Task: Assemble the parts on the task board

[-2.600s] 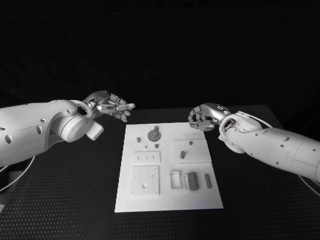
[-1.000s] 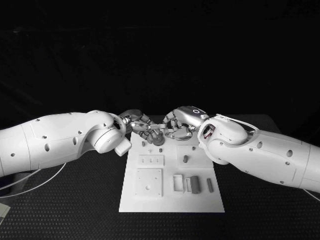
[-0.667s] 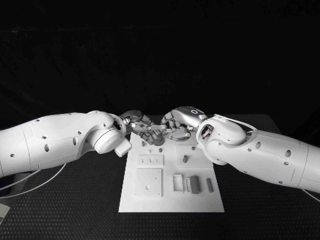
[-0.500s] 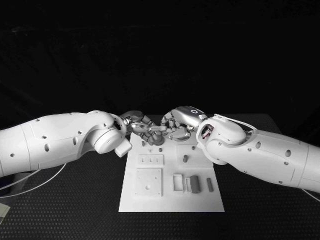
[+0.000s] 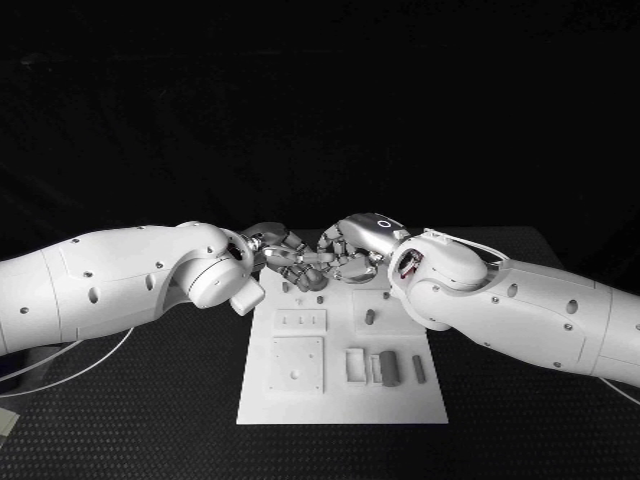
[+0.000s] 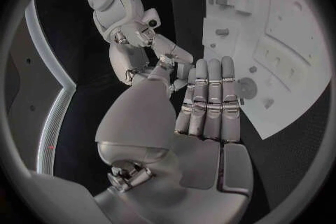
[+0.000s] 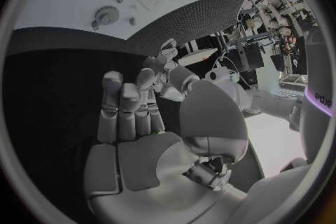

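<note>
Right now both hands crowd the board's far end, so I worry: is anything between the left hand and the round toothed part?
Nothing visible. In the left wrist view the round part lies bare on the task board, just beside the fingers of the left hand; the right hand sits at its thumb side, away from the part.

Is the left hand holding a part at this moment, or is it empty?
Empty, as far as shown: in the left wrist view the left hand has its fingers straight and side by side, nothing between them, above the task board.
</note>
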